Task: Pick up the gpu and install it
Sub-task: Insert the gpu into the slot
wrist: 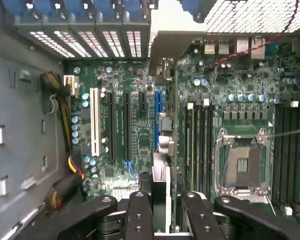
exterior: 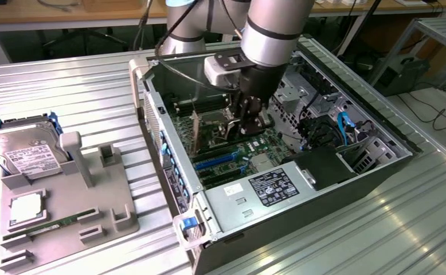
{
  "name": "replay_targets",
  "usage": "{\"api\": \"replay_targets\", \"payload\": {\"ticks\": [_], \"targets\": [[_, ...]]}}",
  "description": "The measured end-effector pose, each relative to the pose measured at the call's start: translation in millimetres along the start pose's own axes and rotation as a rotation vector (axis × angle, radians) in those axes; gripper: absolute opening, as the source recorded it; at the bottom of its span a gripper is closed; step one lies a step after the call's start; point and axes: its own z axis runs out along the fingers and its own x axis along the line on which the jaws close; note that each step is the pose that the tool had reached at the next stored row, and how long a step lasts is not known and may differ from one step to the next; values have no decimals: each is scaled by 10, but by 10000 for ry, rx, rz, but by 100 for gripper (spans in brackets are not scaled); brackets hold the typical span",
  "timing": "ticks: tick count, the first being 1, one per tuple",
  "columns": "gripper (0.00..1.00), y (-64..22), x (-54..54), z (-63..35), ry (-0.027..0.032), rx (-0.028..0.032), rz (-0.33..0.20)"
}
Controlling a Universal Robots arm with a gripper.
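Observation:
My gripper (exterior: 246, 125) is down inside the open computer case (exterior: 169, 172), just above the motherboard (exterior: 242, 152). In the wrist view the gpu (wrist: 161, 172) shows edge-on as a thin card running away from the gripper (wrist: 167, 217). Its pale metal bracket (wrist: 165, 37) sits at the far end, by the case's rear slot openings. The black fingers (wrist: 140, 215) stand on either side of the card, shut on it. The card stands upright, right beside the blue expansion slot (wrist: 157, 112). I cannot tell whether its lower edge is in a slot.
A white slot (wrist: 95, 120) and black slots (wrist: 126, 120) lie beside the blue one; the CPU socket (wrist: 242, 162) and RAM slots are on the card's other side. Outside, a grey holder (exterior: 93, 223) carries a hard drive (exterior: 26, 152) and RAM stick (exterior: 55, 222). The power supply (exterior: 273, 186) fills the case's near end.

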Motion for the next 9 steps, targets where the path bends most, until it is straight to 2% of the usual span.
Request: {"api": "replay_targets", "payload": {"ticks": [1,2,3,4,5,9], "targets": [[27,24,2,139,-3,1,-1],[27,80,3,204,-35,-1,-1],[27,131,8,242,-104,-1,-3],[27,131,43,261,-226,-1,-3],[27,143,47,278,-275,-1,-3],[27,157,52,305,-289,-2,-5]]}}
